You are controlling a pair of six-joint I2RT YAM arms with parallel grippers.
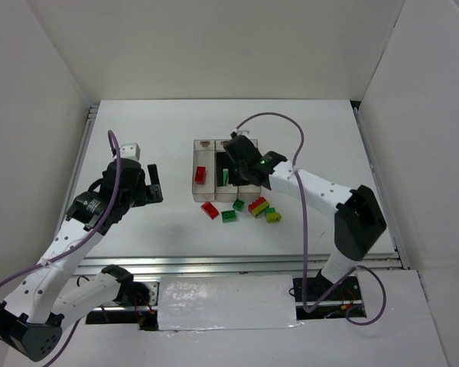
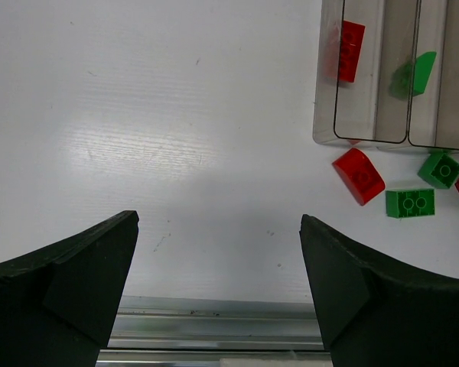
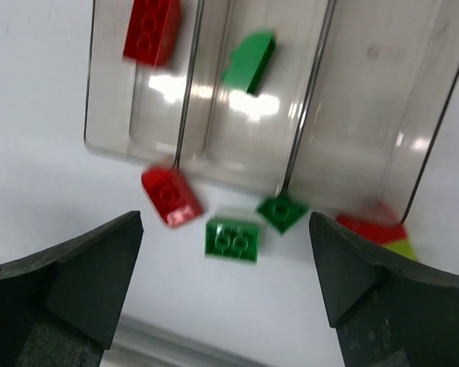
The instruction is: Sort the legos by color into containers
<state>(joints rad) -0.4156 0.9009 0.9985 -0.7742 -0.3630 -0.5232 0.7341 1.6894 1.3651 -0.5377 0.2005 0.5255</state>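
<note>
Three joined clear containers (image 1: pixel 196 164) stand mid-table. The left bin holds a red lego (image 1: pixel 200 174), the middle one a green lego (image 1: pixel 225 177). The right bin is mostly hidden under my right gripper (image 1: pixel 241 159), which hovers open and empty over the bins. Loose in front lie a red lego (image 1: pixel 209 209), a green two-stud lego (image 1: pixel 229 215), a small green lego (image 1: pixel 239 205) and a red and yellow-green pair (image 1: pixel 258 206). In the right wrist view the green two-stud lego (image 3: pixel 232 239) lies between the open fingers. My left gripper (image 1: pixel 154 183) is open and empty, left of the bins.
An aluminium rail (image 1: pixel 237 264) runs along the table's near edge, and white walls enclose the other three sides. Another small green and yellow-green lego (image 1: pixel 273 215) lies at the right end of the loose group. The left wrist view shows bare table (image 2: pixel 176 138) left of the bins.
</note>
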